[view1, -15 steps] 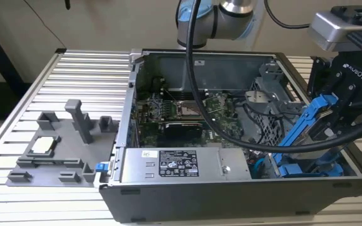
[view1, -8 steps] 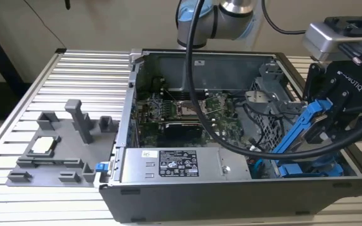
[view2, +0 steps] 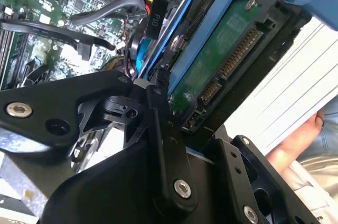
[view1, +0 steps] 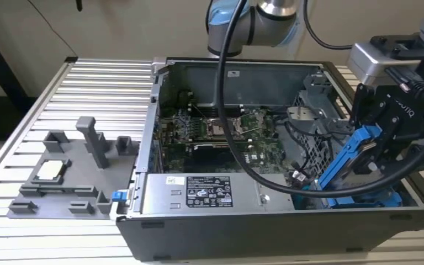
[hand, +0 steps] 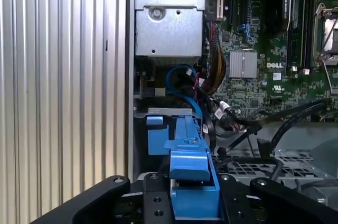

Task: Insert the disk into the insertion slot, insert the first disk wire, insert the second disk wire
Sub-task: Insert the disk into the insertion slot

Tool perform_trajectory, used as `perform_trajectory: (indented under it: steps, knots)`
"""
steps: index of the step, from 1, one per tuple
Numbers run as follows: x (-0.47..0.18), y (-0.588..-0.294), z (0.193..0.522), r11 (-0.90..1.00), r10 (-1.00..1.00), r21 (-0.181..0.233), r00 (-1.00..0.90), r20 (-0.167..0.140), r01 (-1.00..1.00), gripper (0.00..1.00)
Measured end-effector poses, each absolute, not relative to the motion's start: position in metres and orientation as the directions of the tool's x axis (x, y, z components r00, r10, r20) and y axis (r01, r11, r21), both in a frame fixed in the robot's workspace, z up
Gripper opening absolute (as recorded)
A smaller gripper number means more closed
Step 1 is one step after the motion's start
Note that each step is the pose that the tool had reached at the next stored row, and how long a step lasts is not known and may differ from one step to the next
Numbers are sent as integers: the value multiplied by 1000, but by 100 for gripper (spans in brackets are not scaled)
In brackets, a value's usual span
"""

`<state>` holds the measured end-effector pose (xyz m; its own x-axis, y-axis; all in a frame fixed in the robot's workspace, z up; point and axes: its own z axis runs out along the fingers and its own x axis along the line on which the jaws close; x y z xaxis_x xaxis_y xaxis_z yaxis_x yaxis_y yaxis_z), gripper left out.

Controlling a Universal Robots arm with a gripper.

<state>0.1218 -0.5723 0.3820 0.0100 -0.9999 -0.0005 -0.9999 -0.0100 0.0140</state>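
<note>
— Slatted table (view1: 86, 77), open case (view1: 197, 221). Where's the disk (view1: 346, 161)?
— Clamped in your gripper (hand: 193, 196), tilted above the drive cage (view1: 317, 144). You should level it, square it to the cage, and avoid the loose cables (hand: 182, 78).

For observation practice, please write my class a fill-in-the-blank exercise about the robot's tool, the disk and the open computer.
1. The tool is shut on the disk, clamping its ____ plastic frame.
2. In the second wrist view, the disk's exposed circuit board is ____.
3. The open computer case stands on a slatted metal ____.
Missing words: blue; green; table.
</note>
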Motion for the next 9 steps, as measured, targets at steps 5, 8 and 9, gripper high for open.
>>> perform_trajectory:
  steps: [5, 8, 9]
  knots:
    - [122, -572, 382, -10, -1000, 14, 10, 0, -1000, 33]
    - [122, -572, 382, -10, -1000, 14, 10, 0, -1000, 35]
    - [122, -572, 382, -10, -1000, 14, 10, 0, -1000, 40]
